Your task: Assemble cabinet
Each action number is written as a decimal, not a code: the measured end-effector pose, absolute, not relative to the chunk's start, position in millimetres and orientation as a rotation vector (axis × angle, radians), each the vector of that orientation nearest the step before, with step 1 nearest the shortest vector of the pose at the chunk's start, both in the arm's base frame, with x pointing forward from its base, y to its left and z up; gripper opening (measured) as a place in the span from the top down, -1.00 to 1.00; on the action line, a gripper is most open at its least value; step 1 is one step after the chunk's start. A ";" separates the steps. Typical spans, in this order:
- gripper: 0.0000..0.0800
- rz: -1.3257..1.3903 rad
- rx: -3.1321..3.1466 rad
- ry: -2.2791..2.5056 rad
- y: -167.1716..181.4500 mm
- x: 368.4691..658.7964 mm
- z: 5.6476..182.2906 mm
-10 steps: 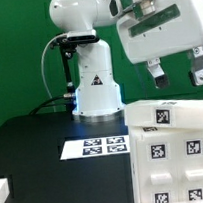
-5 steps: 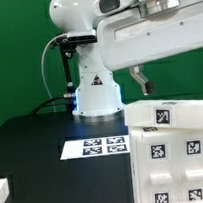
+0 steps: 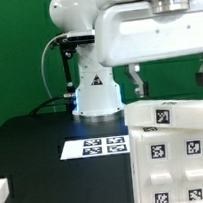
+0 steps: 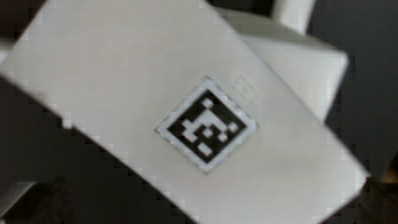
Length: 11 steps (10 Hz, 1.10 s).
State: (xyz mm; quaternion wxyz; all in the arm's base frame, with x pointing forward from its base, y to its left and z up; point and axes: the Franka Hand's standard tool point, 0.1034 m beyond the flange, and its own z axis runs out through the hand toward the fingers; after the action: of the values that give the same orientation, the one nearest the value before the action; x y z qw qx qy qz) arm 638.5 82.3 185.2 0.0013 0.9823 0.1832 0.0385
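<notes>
- Gripper [image 3: 170, 79] with jaws spread wide, empty, hanging above the cabinet [image 3: 174, 148] without touching it.
- One cabinet: white boxy part bearing several black-and-white tags, at the table's [image 3: 34, 146] near corner on the exterior view's right; fills the wrist view [image 4: 178, 120], one tag facing the camera.
- Swung further toward the exterior view's left than a second ago; cabinet unmoved.
- One marker board [image 3: 94, 146] flat mid-table, just beside the cabinet.
</notes>
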 end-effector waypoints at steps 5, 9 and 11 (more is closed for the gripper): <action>-0.99 0.082 2.950 1.003 74.6 636.5 181.5; -0.99 0.017 2.970 0.972 79.3 633.2 170.8; -0.99 0.029 2.970 0.965 80.5 632.9 168.1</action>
State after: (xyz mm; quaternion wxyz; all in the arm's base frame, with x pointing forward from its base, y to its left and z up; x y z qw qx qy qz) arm 632.9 80.5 168.1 0.0093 0.9510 0.3090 0.0092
